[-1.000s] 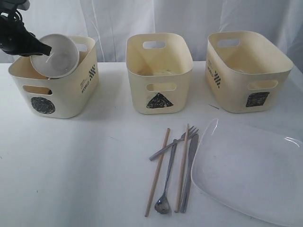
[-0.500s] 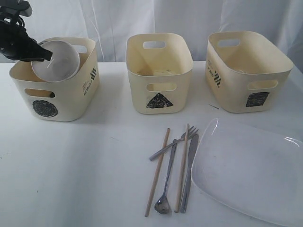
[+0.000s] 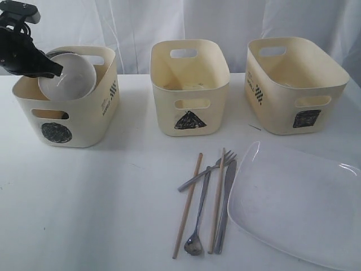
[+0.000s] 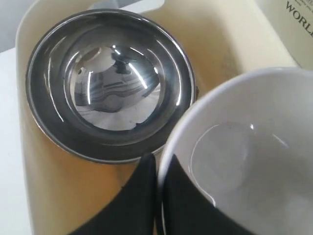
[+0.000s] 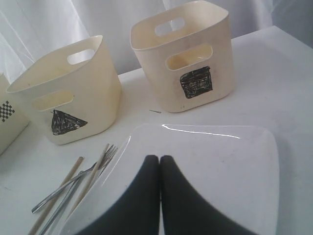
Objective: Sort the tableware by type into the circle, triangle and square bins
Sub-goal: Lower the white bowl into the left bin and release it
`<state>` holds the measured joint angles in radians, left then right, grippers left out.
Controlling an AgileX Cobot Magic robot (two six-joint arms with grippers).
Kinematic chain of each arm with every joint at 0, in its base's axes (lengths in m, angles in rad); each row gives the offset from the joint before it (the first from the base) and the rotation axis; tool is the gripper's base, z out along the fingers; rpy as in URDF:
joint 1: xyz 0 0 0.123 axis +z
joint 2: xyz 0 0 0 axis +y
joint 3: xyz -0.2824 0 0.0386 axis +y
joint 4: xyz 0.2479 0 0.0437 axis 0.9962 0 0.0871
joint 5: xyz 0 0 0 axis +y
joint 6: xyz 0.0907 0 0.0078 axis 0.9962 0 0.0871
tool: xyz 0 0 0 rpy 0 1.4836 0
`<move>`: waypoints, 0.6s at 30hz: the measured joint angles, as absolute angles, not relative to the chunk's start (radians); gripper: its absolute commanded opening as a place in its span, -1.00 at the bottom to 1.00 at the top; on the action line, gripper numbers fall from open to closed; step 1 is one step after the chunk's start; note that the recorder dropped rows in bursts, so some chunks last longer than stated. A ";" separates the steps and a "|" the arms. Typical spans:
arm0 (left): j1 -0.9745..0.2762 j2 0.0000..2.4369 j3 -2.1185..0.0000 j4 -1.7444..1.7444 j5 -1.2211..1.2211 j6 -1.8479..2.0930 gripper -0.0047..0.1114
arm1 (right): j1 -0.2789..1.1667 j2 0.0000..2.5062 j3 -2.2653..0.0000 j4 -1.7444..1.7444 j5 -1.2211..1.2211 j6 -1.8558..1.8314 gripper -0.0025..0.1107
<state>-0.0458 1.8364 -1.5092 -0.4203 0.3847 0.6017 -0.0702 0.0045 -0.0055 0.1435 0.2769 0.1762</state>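
The white bowl hangs tilted at the mouth of the circle bin near the bench's left edge, its rim pinched by the left gripper. A steel bowl already lies inside, so levelling and lowering the white bowl into it before release would avoid a clatter. The right gripper, closed and empty, hovers above the square plate.

A white table fills most of the exterior view and runs out past the left, right and near edges. Its top is plain and matte, with a faint grey cast. Behind its far edge hangs a white curtain, falling in soft vertical folds across the whole width. The light is even and diffuse, and shadows on the tabletop are pale and soft-edged. In the right wrist view the curtain's folds look grey-blue.
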 measured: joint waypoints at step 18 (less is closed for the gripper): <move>-0.046 1.788 -1.509 -0.437 0.410 0.584 -0.20 | -0.070 0.004 -0.005 0.144 0.277 0.189 -0.96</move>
